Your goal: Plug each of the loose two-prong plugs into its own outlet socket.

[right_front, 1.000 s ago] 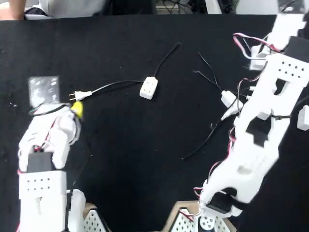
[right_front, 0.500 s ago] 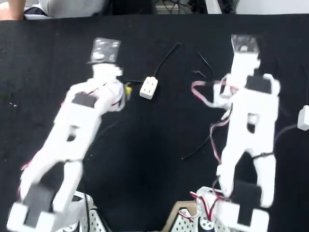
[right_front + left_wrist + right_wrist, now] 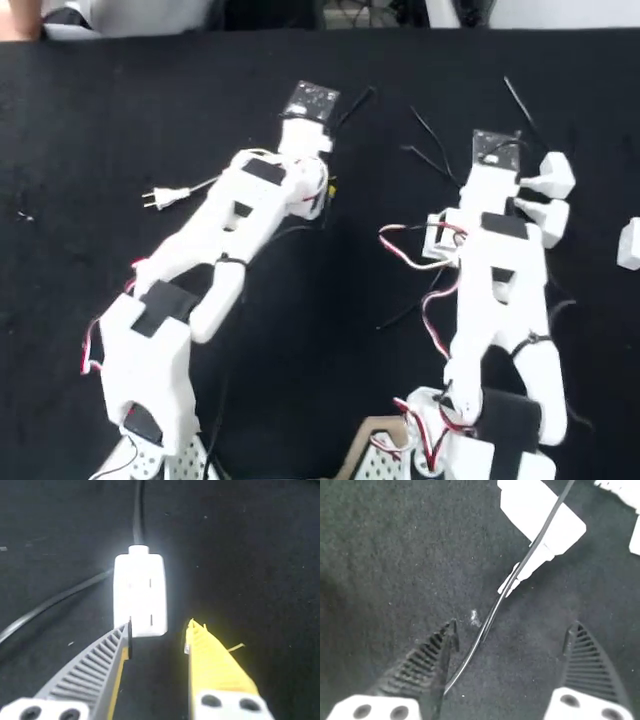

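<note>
From above, the left arm [image 3: 240, 215] lies slanted toward mid-table, with a loose plug [image 3: 160, 197] on the cloth beside it. The right arm [image 3: 495, 270] ends beside two white plugs [image 3: 553, 178].

At the left wrist, the left gripper [image 3: 160, 629] is spread, its tips at the outlet's [image 3: 140, 592] near end.

At the right wrist, the right gripper [image 3: 514, 626] gapes wide. One plug [image 3: 542, 515] lies ahead of it, with a thin cable [image 3: 520, 572] across it.

High view: the left arm [image 3: 250, 200] lies over the outlet socket [image 3: 140, 592] and hides it. A white block [image 3: 630, 245] toward the right edge of the surface [image 3: 100, 100] is cropped by the frame. Right wrist view: a white plug [image 3: 540, 515] and a second white piece [image 3: 625, 490] are both cut off at the border.
</note>
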Robot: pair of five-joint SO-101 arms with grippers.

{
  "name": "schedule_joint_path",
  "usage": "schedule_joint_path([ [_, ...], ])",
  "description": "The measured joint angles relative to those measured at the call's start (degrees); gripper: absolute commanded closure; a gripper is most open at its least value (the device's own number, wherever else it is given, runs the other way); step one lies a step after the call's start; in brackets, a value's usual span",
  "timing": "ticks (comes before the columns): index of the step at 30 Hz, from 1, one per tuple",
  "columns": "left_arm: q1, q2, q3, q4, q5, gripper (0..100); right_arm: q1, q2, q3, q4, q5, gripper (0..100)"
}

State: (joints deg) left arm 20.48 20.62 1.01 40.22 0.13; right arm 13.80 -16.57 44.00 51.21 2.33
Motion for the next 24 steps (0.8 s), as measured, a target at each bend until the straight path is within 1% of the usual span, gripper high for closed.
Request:
schedule_joint_path([
  [8,0.97,5.89,-2.55,-7.91,0.0,81,1.23,-0.09,0.0,0.0,-0.09,67.3],
  [11,0.79,6.15,-2.55,-8.09,-0.09,81,1.23,-0.09,0.0,0.0,-0.09,67.3],
  [20,0.44,6.42,-7.74,1.49,-0.09,81,1.23,-0.09,0.88,0.0,0.26,67.3],
  [24,0.44,7.3,-9.41,3.08,-0.09,81,1.23,-0.09,1.05,0.0,0.7,67.3],
])
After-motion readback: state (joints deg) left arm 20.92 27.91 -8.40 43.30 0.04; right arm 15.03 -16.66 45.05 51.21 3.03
